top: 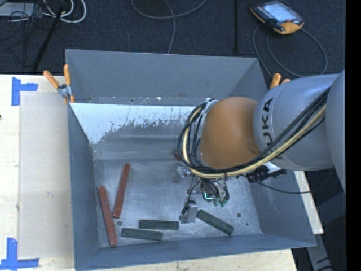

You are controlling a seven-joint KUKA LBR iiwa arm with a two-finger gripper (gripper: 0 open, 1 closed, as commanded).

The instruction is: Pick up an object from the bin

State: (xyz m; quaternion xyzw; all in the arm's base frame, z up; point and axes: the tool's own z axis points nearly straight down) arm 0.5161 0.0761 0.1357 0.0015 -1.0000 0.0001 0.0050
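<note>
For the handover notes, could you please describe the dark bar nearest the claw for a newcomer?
In the grey metal bin, look along the near wall, below the claw. Of three dark bars there, the dark bar meant is the rightmost; it alone slants, while its two neighbours lie nearly level.

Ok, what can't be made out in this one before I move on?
- Part of the bin floor, camera view: the arm's orange cover and cables hide it.
- Whether the tool touches the dark bar beside it: too small to tell.
- Pale grey piece at the cover's lower left edge: partly hidden, too small to name.
</note>
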